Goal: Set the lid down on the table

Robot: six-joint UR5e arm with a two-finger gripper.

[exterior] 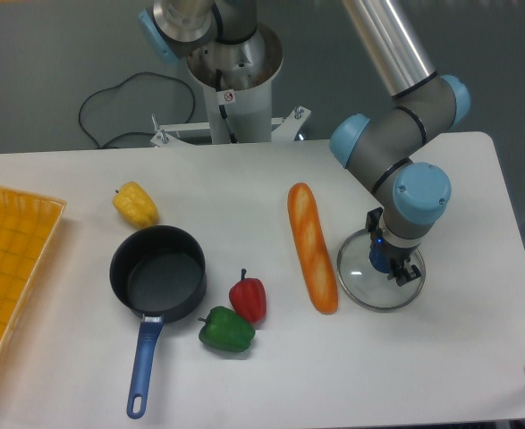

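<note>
The lid, a clear glass disc with a thin silver rim, lies on the white table just right of the baguette. My gripper points straight down over the lid's centre, with its fingers at the spot where the knob sits. The wrist hides only part of the knob and of the fingers. I cannot make out how wide the fingers stand. The lid looks level with the tabletop.
A baguette lies just left of the lid. A black saucepan with a blue handle stands open at centre left, with red and green peppers beside it and a yellow pepper behind. A yellow tray is at the left edge.
</note>
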